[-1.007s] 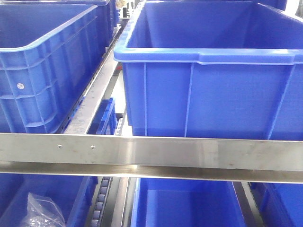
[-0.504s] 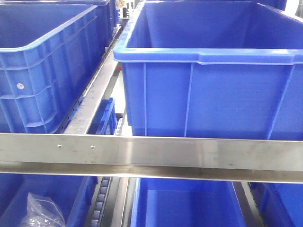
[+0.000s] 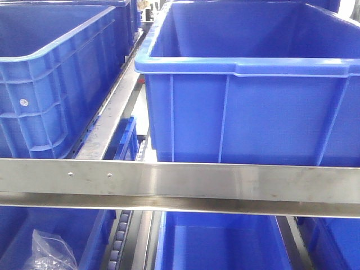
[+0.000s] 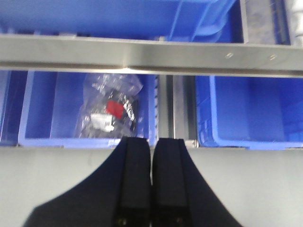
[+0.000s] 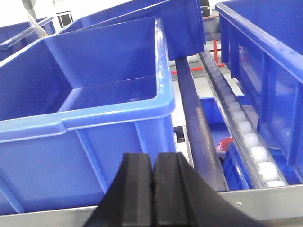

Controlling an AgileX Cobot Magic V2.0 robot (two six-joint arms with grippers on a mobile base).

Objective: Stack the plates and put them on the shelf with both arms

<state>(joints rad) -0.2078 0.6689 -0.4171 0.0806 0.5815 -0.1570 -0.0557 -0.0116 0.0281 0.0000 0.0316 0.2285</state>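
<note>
No plate shows in any view. The shelf is steel racking; its flat front rail (image 3: pixel 185 183) crosses the front view, and it shows as a rail (image 4: pixel 142 52) across the top of the left wrist view. My left gripper (image 4: pixel 152 140) is shut and empty, above a pale flat surface (image 4: pixel 251 184) in front of the lower shelf level. My right gripper (image 5: pixel 154 158) is shut and empty, in front of a large blue crate (image 5: pixel 85 118) on the upper level, just above the front rail (image 5: pixel 265 201).
Big blue crates (image 3: pixel 247 84) (image 3: pixel 50 73) stand on the upper level. Lower crates (image 4: pixel 85 109) (image 4: pixel 255 111) sit below the rail; one holds a clear bag of parts (image 4: pixel 111 109). A white roller track (image 5: pixel 246 137) and steel divider (image 5: pixel 199 127) run between crates.
</note>
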